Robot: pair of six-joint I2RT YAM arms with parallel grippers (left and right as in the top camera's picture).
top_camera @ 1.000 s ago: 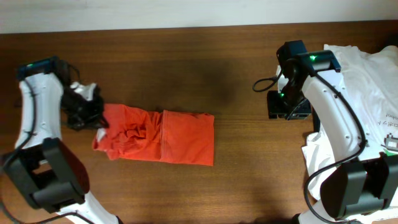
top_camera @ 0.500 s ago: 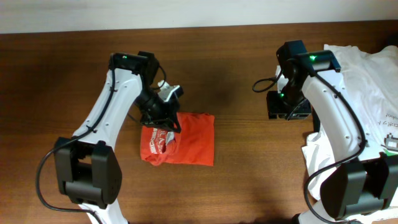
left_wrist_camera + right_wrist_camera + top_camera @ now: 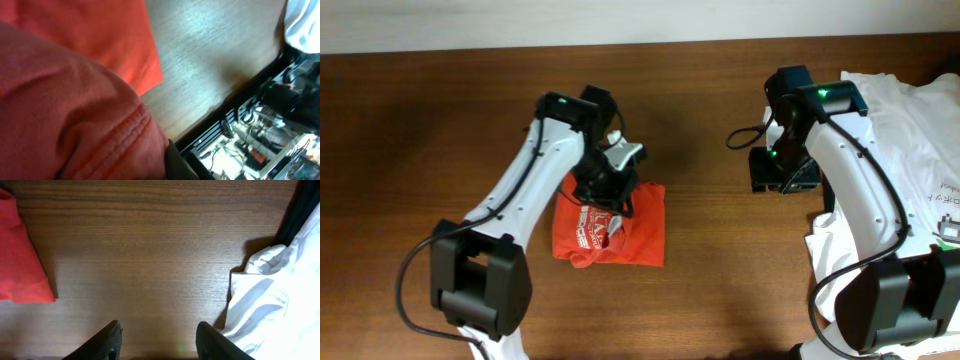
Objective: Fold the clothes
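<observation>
Two arms, yet only your left gripper [image 3: 611, 186] hovers over the folded orange-red cotton T-shirt [image 3: 642, 232], at its far edge, left of centre on the brown wooden table [image 3: 720, 300]; cloth hides its jaws, so you cannot tell its grip; the right gripper [image 3: 157, 337] hangs agape, empty, well apart.

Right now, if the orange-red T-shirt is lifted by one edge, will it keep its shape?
Probably not: the orange-red T-shirt lies creased and bunched, so it would likely droop. Its thin folded layers suggest it is light. Pushed, it may wrinkle rather than slide.
</observation>
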